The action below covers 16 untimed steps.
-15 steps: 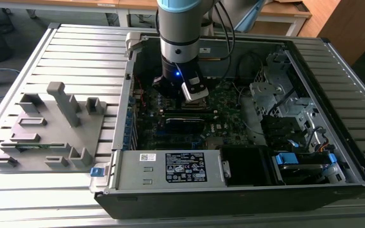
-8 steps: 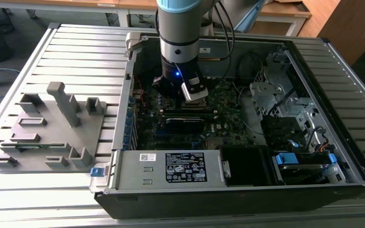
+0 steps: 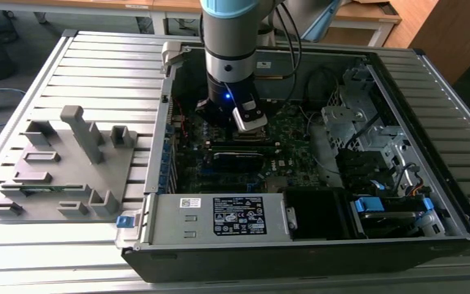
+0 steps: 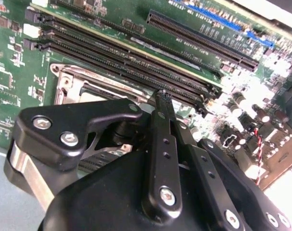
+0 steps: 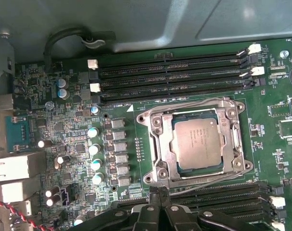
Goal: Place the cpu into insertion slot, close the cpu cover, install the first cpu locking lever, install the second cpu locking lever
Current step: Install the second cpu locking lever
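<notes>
One open computer case (image 3: 317,159) fills the exterior view's centre and right, lying on the slatted bench (image 3: 80,67). The arm's jaws (image 5: 158,192) are clenched together, holding nothing, at lower centre of the first wrist view. The cpu (image 5: 198,140) sits in the insertion slot (image 5: 175,144), centre-right, with the cpu cover (image 5: 235,139) down around it.

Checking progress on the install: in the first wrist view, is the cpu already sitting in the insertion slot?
Yes, the cpu lies flat inside the insertion slot, with the cpu cover framing it.
</notes>
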### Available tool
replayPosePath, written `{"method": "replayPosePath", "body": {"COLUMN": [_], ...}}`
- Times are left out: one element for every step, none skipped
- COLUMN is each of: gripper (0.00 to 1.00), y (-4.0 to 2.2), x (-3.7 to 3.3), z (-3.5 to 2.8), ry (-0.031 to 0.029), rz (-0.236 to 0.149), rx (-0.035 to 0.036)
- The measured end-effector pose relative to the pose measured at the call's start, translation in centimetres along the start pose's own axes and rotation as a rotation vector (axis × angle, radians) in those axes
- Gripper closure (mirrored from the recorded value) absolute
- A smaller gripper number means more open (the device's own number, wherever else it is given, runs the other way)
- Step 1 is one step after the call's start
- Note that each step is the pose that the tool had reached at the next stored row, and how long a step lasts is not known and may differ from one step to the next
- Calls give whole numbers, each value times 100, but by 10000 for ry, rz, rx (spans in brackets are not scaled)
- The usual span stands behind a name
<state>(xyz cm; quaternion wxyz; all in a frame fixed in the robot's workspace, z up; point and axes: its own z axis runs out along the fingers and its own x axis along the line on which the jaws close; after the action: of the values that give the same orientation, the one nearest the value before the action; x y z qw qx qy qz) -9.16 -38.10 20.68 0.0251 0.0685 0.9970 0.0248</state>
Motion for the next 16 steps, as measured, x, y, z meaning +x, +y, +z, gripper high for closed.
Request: {"method": "replayPosePath", "body": {"gripper": [89, 89, 89, 89, 89, 89, 89, 89, 89, 89, 89, 89, 89, 89, 89, 89], "y": [0, 1, 1, 0, 0, -1, -2, -2, -3, -3, -3, -2, -2, -2, -2, -3], "x": [0, 0, 0, 1, 3, 4, 6, 8, 9, 9, 10, 9, 10, 10, 11, 13], "z": [0, 0, 0, 2, 8, 14, 21, 26, 26, 26, 27, 28, 28, 29, 30, 32], "ry": [5, 4, 5, 5, 4, 5, 5, 6, 8, 8, 10, 14, 18, 18, 18, 18], "rz": [3, 4, 4, 3, 2, 2, 2, 3, 3, 3, 4, 5, 8, 9, 9, 9], "rx": [-38, -41, -41, -41, -43, -42, -41, -40, -43, -47, -60, -100, -131, -140, -142, -145]}}
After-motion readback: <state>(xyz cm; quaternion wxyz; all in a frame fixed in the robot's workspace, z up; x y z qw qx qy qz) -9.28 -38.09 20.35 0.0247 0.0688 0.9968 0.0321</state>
